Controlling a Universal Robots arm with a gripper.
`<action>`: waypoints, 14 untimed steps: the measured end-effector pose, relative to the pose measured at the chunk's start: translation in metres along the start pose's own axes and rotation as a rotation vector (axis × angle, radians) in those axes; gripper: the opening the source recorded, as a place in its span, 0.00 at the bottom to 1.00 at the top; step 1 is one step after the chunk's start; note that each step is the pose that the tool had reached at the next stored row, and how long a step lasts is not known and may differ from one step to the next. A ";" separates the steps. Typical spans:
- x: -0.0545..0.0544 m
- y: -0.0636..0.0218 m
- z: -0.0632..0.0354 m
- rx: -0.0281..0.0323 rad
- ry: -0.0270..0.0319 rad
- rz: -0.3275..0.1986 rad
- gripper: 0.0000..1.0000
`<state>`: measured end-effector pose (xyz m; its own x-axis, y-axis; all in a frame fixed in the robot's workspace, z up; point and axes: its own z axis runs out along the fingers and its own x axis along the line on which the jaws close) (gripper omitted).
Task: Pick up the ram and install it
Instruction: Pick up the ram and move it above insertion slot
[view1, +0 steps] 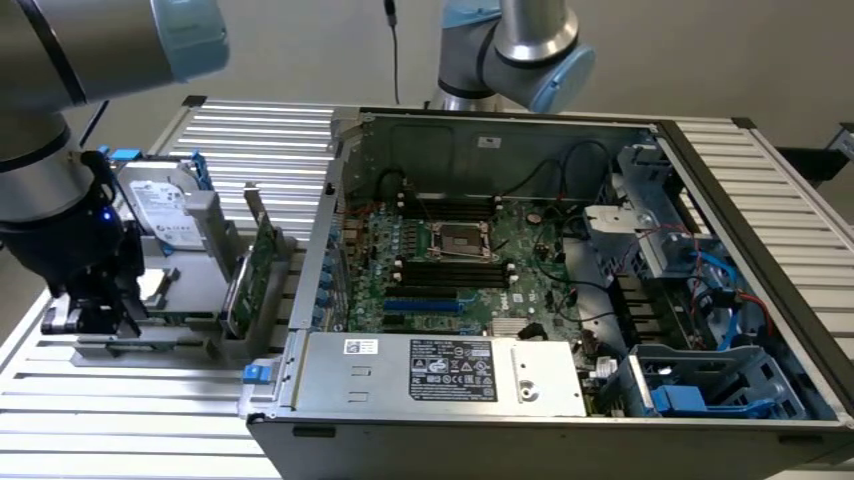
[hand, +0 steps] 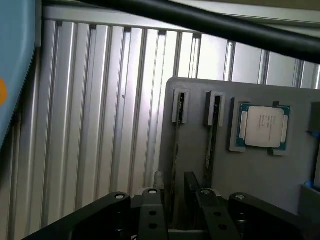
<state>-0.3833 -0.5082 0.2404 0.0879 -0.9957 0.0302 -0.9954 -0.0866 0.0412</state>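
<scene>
Slatted aluminium worktop (view1: 120, 420), pale wall behind.

Nearest, by the worktop's edge on the exterior view's left: gripper (hand: 178, 196) low over a grey holder (hand: 260, 175). From outside, the arm's dark wrist blocks part of that holder.

Wrist view: fingers (hand: 151, 212) partly open, nothing clamped. Ram (hand: 176, 145) stands on edge in a holder slot and runs in between the fingers. It is seen edge-on, so the chips are unreadable. Its near end is hidden behind the gripper body; cannot tell whether a pad touches it.

Second stick (hand: 212, 142) sits in the next slot, just beside the ram, its near end cut off by the other finger. CPU (hand: 263, 127) lies flat in a pocket beside the sticks. Black cable (hand: 225, 27) crosses above the slats past the holder's far edge.

Beyond the gripper: green card (view1: 254, 280) upright in a rack, hard drive (view1: 167, 205) upright behind it.

Open case (view1: 747, 200) takes the worktop's middle. Power supply (view1: 441, 372) lies nearest, motherboard (view1: 534, 280) behind it. Black slots (view1: 454, 272) flank the socket; what they hold is hard to make out. Wiring clutters the case's side on the exterior view's right.
</scene>
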 end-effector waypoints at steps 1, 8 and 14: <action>0.001 -0.0005 0.0019 0.0002 -0.0002 0.000 0.31; 0.002 -0.0077 0.0142 0.0000 0.0000 0.000 0.31; 0.001 -0.0096 0.0251 -0.0004 -0.0002 0.003 0.31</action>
<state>-0.3747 -0.5094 0.2150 0.0852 -0.9959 0.0302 -0.9956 -0.0839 0.0415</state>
